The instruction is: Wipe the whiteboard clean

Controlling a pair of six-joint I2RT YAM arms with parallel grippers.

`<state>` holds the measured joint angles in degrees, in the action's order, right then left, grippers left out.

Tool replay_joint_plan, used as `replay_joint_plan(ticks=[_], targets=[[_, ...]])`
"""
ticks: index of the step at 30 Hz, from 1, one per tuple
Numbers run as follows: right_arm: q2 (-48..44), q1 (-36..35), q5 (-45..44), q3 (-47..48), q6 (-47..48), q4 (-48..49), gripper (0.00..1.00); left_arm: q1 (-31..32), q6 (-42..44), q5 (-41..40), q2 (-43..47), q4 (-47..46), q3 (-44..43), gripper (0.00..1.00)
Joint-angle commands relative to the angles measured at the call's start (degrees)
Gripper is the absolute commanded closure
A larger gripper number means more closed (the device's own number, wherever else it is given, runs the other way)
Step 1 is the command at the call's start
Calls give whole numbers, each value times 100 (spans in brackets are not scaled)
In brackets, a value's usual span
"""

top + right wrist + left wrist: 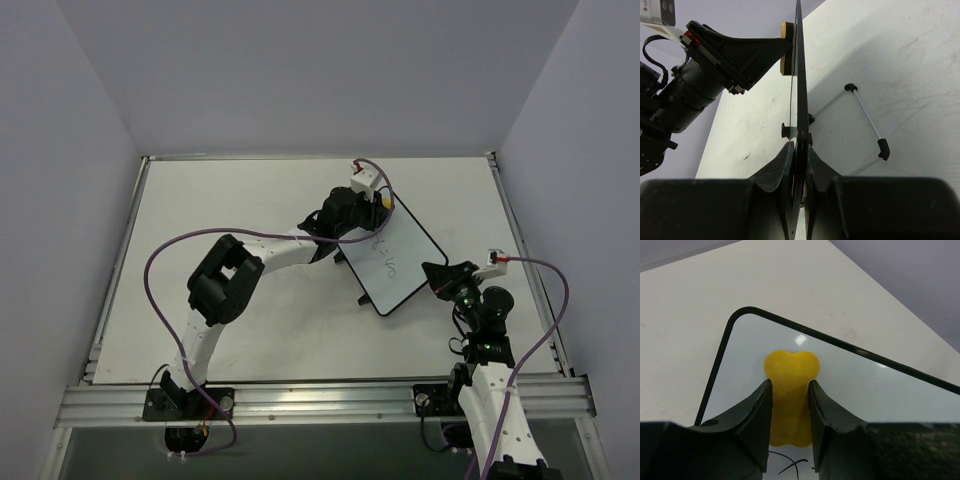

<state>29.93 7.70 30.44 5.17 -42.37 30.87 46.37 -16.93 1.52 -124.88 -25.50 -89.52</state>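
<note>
The whiteboard has a thin black frame and lies tilted at centre right, with dark handwriting near its middle. My right gripper is shut on its near right edge; the right wrist view shows the board edge-on between the jaws of my right gripper. My left gripper is shut on the yellow eraser and presses it on the board's far corner. A few pen strokes show below the eraser. The eraser also shows in the right wrist view.
The board's white wire stand with black end caps rests on the table behind the board. A metal rail runs along the near table edge. Grey walls close in the table at left, back and right. A purple cable loops over the left arm.
</note>
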Motion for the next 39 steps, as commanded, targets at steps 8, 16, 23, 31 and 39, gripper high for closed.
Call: replay_joint_plan(ticks=[8,16,23,31,39], targets=[[-31,-120,77,256,466,68,100,-154,-223,419,-265,511,-321,98],[-14,-138,59,265,475,59,100,-269,-338,516,-186,326,-75,98],[-5,-146,41,283,484,59,100,-137,-241,657,-45,168,232,98],[4,-155,33,274,484,77,100,12,-355,648,253,-218,926,98],[-84,-173,33,265,484,15,100,-67,-425,507,368,-491,1480,98]])
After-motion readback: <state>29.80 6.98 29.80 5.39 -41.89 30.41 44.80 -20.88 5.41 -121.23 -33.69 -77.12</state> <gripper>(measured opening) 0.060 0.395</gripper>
